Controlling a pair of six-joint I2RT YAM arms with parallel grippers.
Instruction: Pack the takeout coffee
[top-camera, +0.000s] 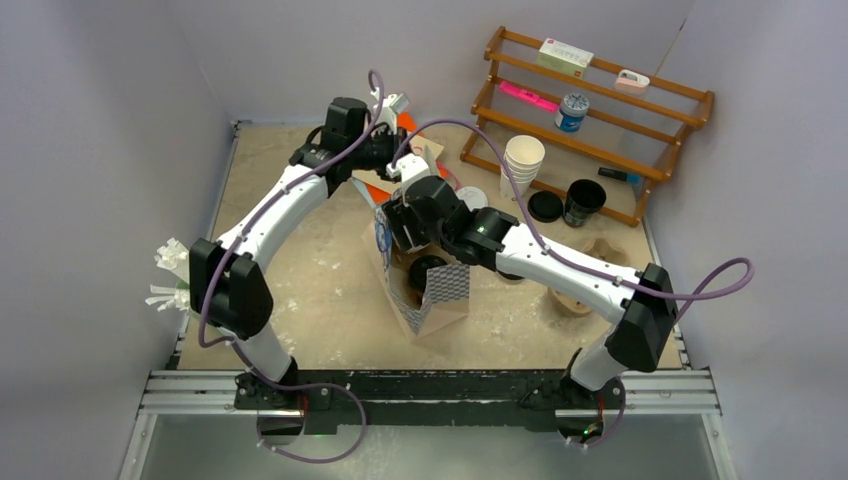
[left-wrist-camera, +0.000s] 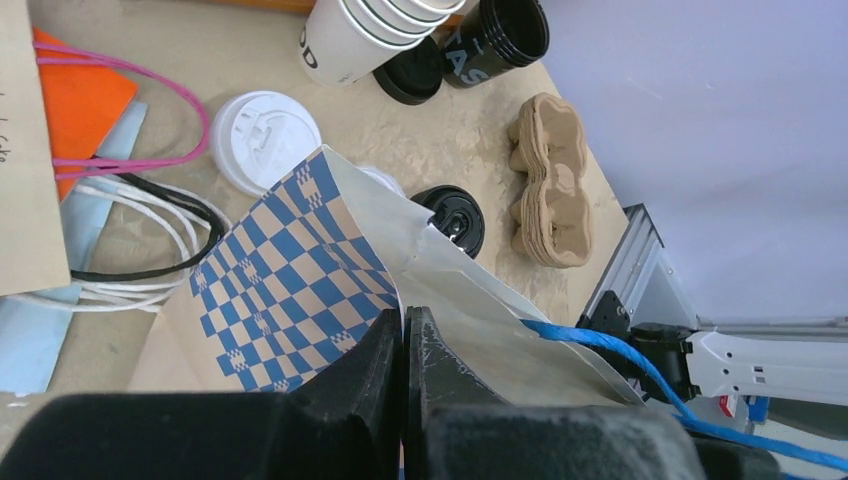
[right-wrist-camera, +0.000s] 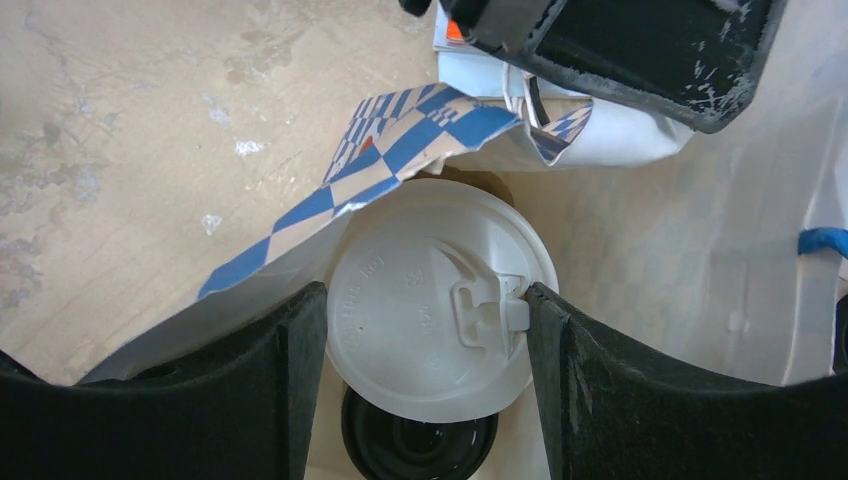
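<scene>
A blue-checked paper bag stands open mid-table. My right gripper is inside its mouth, shut on the white-lidded coffee cup, one finger on each side of the lid. Directly below it, in the bag, sits the black-lidded cup, which also shows in the top view. My left gripper is shut on the bag's far rim and holds that wall up; it shows at the top of the right wrist view. In the top view, the left gripper is behind the bag and the right gripper is over it.
Behind the bag lie an orange bag with pink handles, a loose white lid, a stack of lidless white cups, a black cup and a black lid. Cardboard carriers lie right. A wooden rack stands at the back right.
</scene>
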